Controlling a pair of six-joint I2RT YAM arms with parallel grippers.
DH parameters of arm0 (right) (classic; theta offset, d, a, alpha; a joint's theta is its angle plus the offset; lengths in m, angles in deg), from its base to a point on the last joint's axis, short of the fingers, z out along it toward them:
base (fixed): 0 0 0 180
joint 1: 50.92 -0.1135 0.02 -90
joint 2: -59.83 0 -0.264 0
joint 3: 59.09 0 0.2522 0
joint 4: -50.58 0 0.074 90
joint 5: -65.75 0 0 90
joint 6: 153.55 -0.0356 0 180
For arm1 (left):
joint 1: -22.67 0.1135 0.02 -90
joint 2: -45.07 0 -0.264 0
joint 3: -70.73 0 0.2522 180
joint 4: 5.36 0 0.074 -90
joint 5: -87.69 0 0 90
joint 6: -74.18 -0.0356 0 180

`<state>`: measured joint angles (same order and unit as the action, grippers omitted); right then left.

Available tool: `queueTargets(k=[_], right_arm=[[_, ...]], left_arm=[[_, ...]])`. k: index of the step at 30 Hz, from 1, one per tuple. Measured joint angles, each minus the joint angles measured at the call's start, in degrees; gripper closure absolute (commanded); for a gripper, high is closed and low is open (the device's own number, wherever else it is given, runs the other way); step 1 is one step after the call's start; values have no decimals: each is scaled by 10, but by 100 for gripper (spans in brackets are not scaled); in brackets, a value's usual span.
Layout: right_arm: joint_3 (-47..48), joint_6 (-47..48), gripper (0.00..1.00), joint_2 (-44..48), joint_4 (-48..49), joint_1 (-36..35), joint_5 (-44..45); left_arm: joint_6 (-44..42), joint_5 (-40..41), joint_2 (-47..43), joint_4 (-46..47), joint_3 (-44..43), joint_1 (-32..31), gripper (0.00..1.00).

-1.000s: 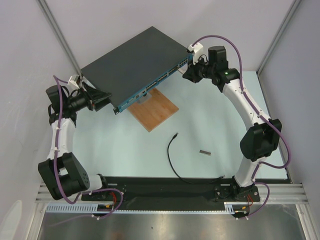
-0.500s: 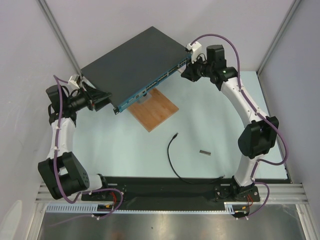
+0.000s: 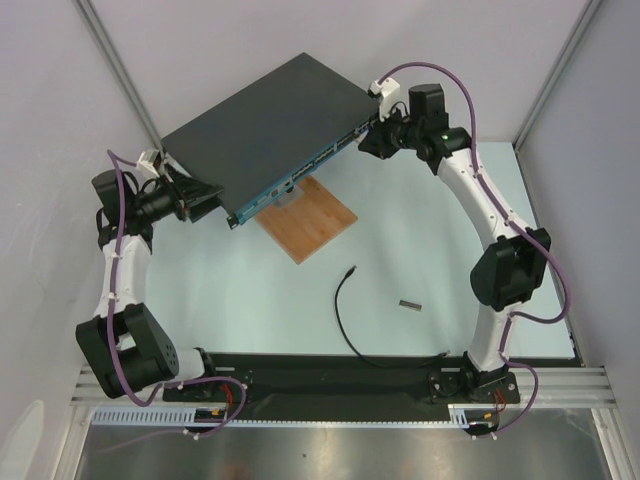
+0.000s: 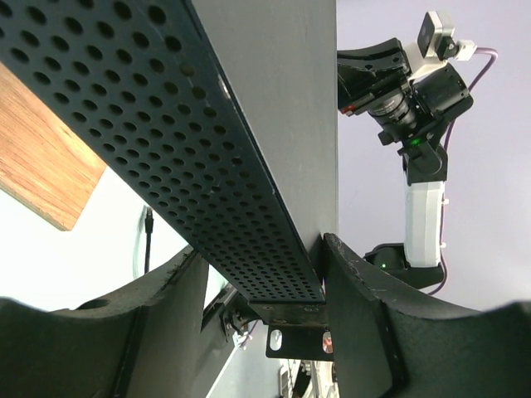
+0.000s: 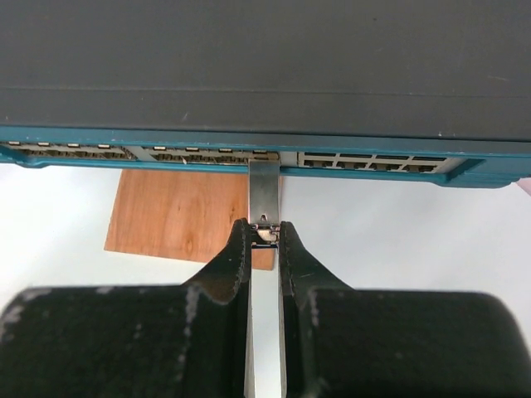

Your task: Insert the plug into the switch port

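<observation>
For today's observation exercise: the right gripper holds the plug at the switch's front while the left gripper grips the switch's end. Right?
Yes: the right gripper pinches a short grey metal piece, the plug, at the switch front, as the right wrist view shows. The left gripper does grip its end.

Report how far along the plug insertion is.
Done: the left gripper clamps the switch at its end, bracing it. In hand: the right gripper is shut on the grey metal plug whose tip sits at the port row. Left: pushing the plug fully into the port and letting go of it.
</observation>
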<state>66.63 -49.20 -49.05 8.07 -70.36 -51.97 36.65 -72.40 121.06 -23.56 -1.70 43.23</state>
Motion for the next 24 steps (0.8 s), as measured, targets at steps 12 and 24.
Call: queueTargets(k=[12, 24], right_arm=[[57, -17, 100, -36, -17, -10, 9], [64, -23, 46, -44, -1, -18, -6]], left_arm=[[-3, 0, 0, -9, -2, 0, 100], [-9, -1, 3, -20, -8, 0, 100]])
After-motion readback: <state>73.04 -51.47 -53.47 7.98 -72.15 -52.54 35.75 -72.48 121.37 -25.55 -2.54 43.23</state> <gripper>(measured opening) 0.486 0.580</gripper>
